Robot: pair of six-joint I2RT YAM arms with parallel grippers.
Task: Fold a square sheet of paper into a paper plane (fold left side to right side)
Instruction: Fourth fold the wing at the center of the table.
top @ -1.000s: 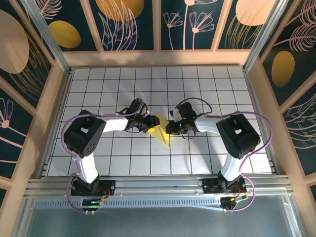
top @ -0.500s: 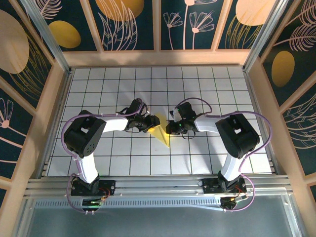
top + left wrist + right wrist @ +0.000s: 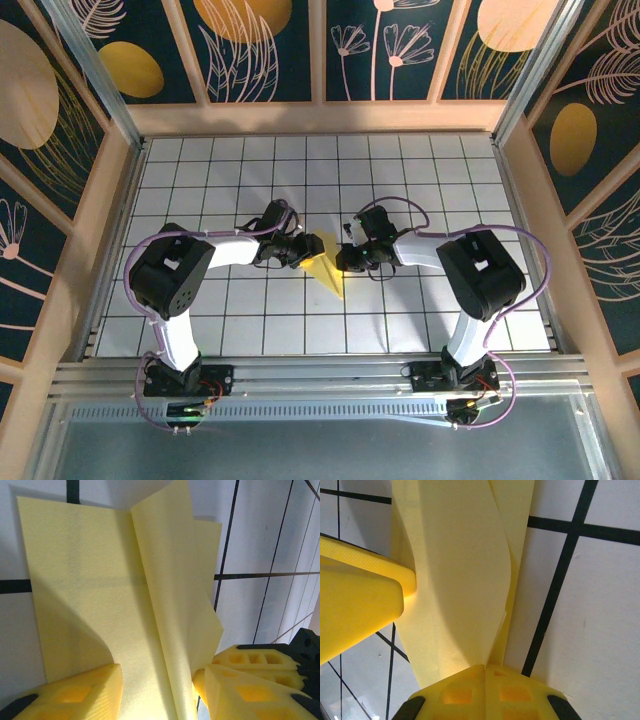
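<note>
The yellow paper (image 3: 328, 268) lies mid-table as a creased, pointed shape with its tip toward the near edge. In the left wrist view the paper (image 3: 100, 600) lies flat with one flap (image 3: 175, 590) standing up along a centre crease. My left gripper (image 3: 303, 250) is open, its fingers (image 3: 75, 695) astride the paper's near end, the left one resting on the flat layer. My right gripper (image 3: 346, 259) is shut on the raised flap's edge (image 3: 470, 605), fingertips (image 3: 470, 692) pressed together. The left gripper's finger (image 3: 355, 610) shows beside it.
The white tiled table (image 3: 420, 180) with black grid lines runs out on all sides of the paper. Wooden walls with patterned panels (image 3: 320, 115) enclose it. Both arm bases (image 3: 180, 375) stand at the near rail.
The right gripper has not moved. The paper and left gripper stay about where they were.
</note>
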